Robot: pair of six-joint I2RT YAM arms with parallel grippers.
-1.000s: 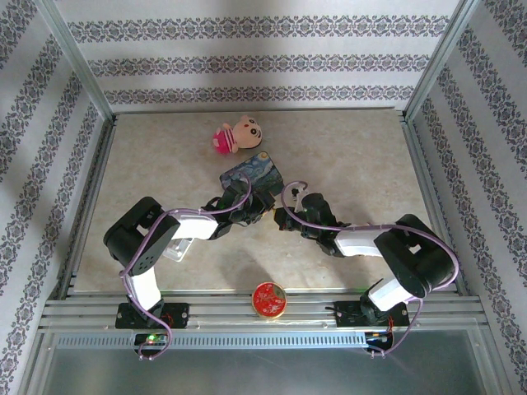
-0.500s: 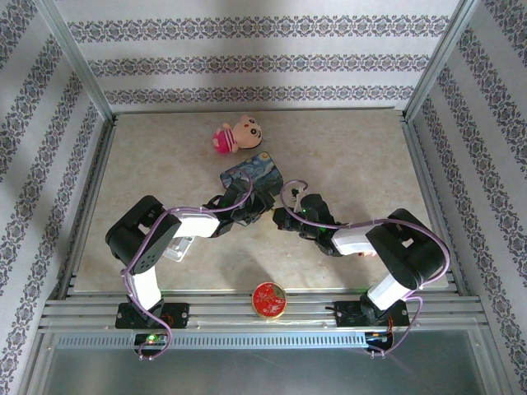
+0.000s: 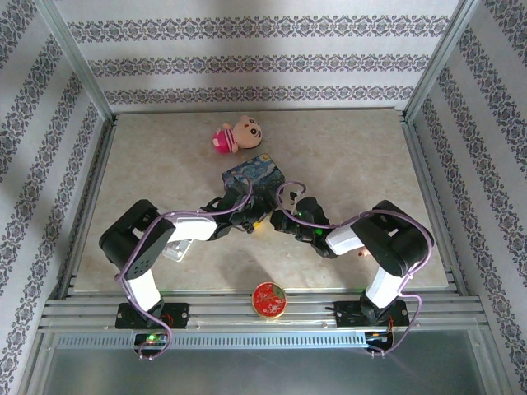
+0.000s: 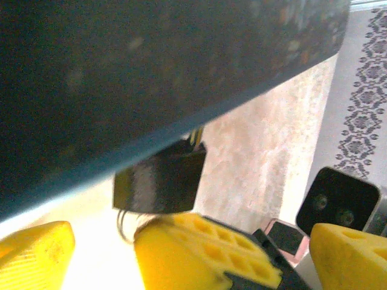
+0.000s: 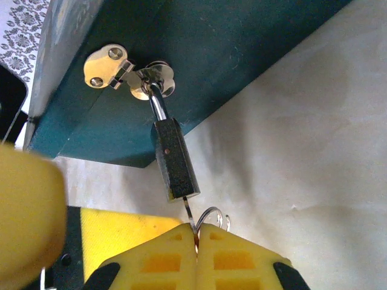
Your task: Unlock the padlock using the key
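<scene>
A blue tin (image 3: 251,174) lies near the middle of the table (image 3: 354,156), with a pink plush (image 3: 235,136) just beyond it toward the far edge. Both arms reach in from the near edge, and the left gripper (image 3: 253,220) and right gripper (image 3: 282,220) come close together at the tin's near side. A red tin (image 3: 269,299) sits on the rails at the near edge, between the arm bases.

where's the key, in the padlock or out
In. The right wrist view shows the key running up into the bottom of the padlock, with its lower end pinched in the shut right claw.
</scene>
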